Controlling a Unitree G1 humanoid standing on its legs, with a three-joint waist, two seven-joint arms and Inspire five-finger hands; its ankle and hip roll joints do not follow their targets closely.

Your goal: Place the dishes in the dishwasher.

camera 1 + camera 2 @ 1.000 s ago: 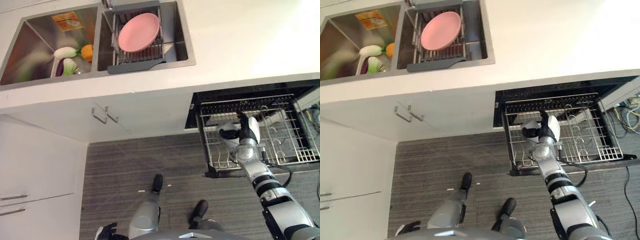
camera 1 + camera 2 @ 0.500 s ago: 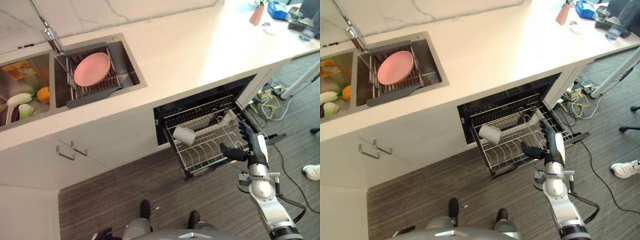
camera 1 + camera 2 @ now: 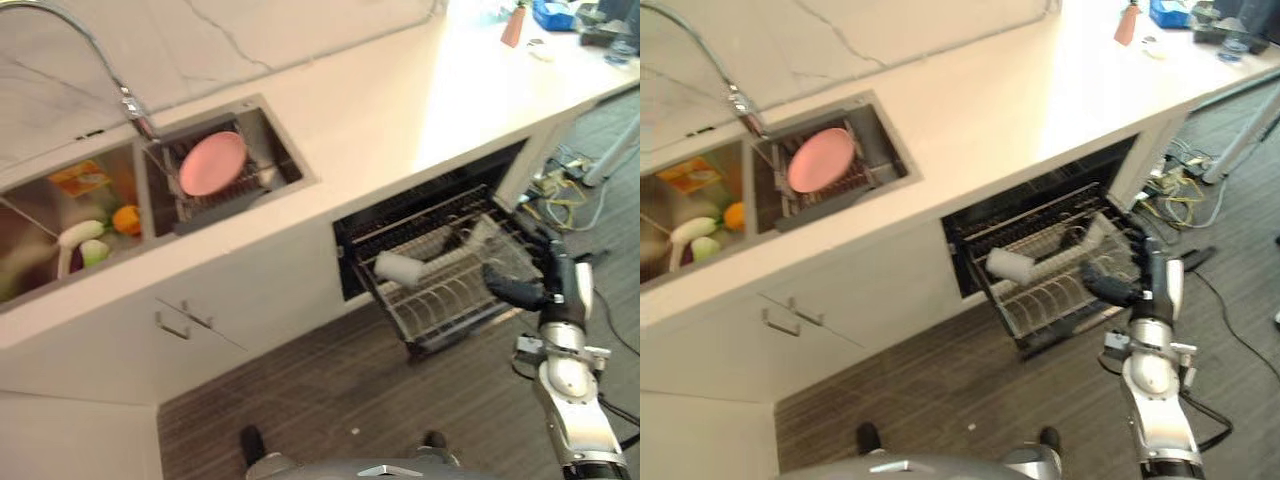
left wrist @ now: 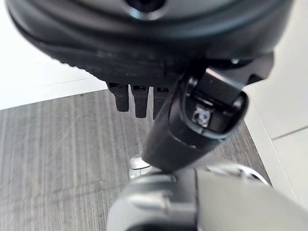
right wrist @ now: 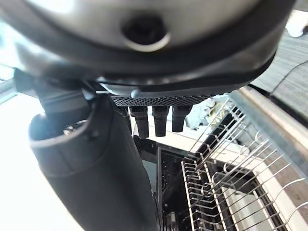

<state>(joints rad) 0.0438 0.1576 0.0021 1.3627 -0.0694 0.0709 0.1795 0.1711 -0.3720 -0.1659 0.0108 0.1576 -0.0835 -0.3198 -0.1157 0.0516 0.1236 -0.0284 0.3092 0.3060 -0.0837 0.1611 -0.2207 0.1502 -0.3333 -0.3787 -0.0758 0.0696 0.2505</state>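
Dishwasher rack (image 3: 440,290) holds a cup (image 3: 398,268); right robot hand (image 3: 527,285) relaxed, empty. Pink plate (image 3: 212,163) likely next.

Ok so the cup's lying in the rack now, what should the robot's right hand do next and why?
Probably swing the right hand away from the dishwasher rack and toward the sink. The white cup already lies in the rack, the hand looks open and holds nothing, and the pink plate waits on the drying rack in the sink.
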